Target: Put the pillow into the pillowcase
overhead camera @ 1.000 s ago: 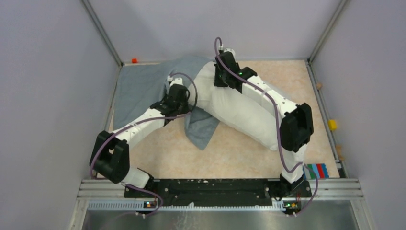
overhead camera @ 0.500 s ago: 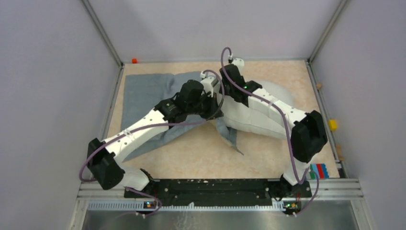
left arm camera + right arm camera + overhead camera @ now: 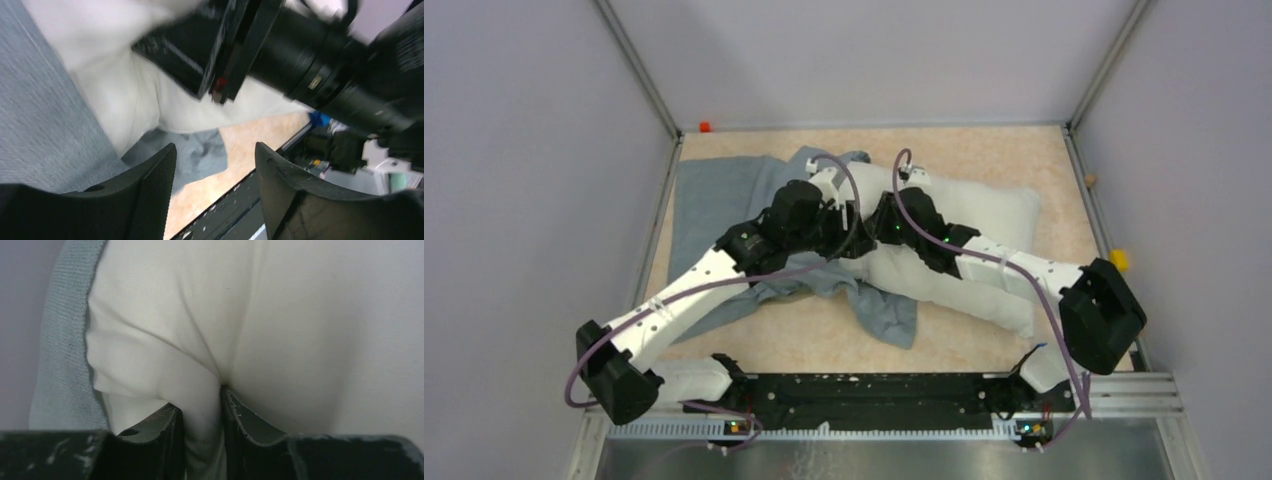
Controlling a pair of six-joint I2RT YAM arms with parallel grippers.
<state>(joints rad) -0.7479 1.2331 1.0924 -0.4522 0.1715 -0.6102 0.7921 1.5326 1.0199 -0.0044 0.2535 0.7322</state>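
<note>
The white pillow [image 3: 984, 215] lies across the middle and right of the table, its left end against the grey-blue pillowcase [image 3: 714, 200]. A flap of the pillowcase [image 3: 889, 315] hangs out under the pillow toward the front. My right gripper [image 3: 202, 405] is shut on a pinched fold of the pillow [image 3: 280, 315], with the pillowcase hem [image 3: 65, 340] to its left. My left gripper [image 3: 215, 165] is open with nothing between its fingers. It hovers over the pillowcase [image 3: 40, 125] and the pillow [image 3: 125, 90], close to the right arm's black wrist [image 3: 300, 55]. In the top view both grippers meet at the pillow's left end.
Grey walls close in the table on three sides. A small orange piece [image 3: 705, 127] sits at the back left corner and a yellow block [image 3: 1118, 260] on the right rail. The black base rail [image 3: 884, 390] runs along the front.
My left gripper has opened and let go of the pillowcase. Both wrists have come together at the pillow's left end, and the pillow now lies more level across the table.
</note>
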